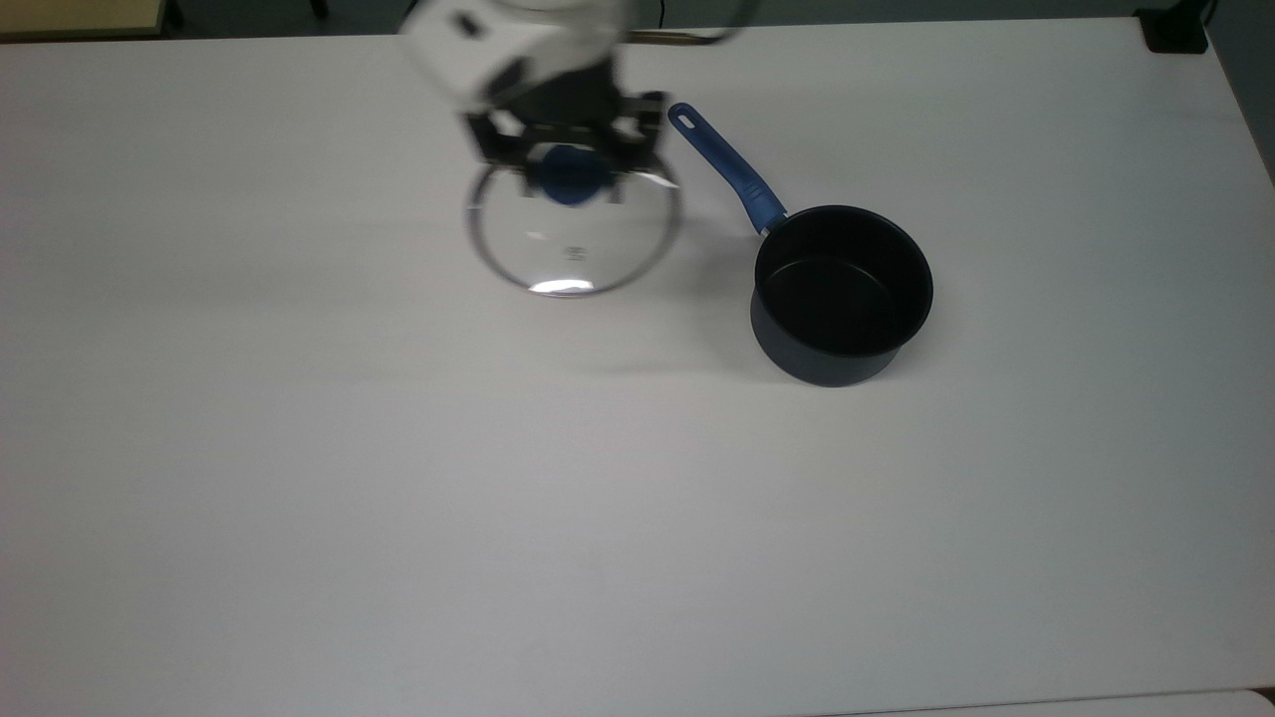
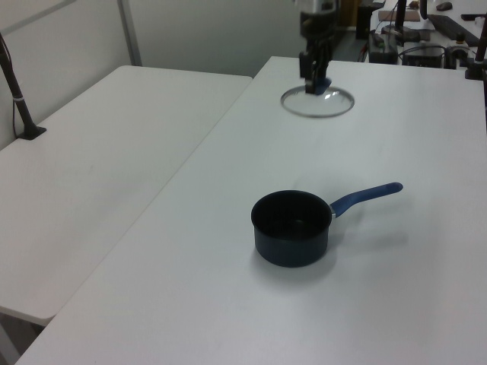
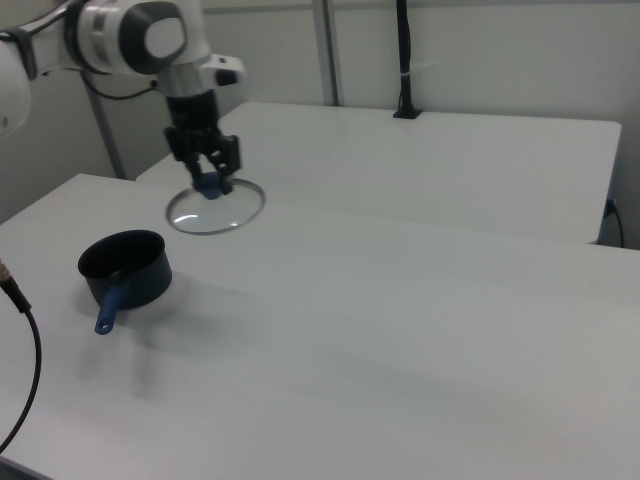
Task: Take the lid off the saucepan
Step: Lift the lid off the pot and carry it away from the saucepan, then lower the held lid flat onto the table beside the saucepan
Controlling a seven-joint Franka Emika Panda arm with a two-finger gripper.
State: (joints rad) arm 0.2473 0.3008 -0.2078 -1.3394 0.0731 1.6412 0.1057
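Note:
The saucepan (image 1: 842,294) stands uncovered on the white table (image 1: 299,498), its dark interior bare and its blue handle (image 1: 725,167) pointing to the top view's upper left. The glass lid (image 1: 575,249) hangs in the air to the top view's left of the pan, well apart from it. My gripper (image 1: 568,174) is shut on the lid's blue knob (image 1: 568,179) from above. In the left view the lid (image 2: 319,105) and gripper (image 2: 316,80) are far behind the saucepan (image 2: 291,228). In the right view the gripper (image 3: 209,183) holds the lid (image 3: 215,215) up to the right of the saucepan (image 3: 125,270).
A second white table (image 2: 91,152) adjoins along the left view's left, with a dark post (image 2: 19,99) clamped on it. A black cable (image 3: 25,340) hangs at the right view's left edge. Equipment (image 2: 426,30) crowds the far end in the left view.

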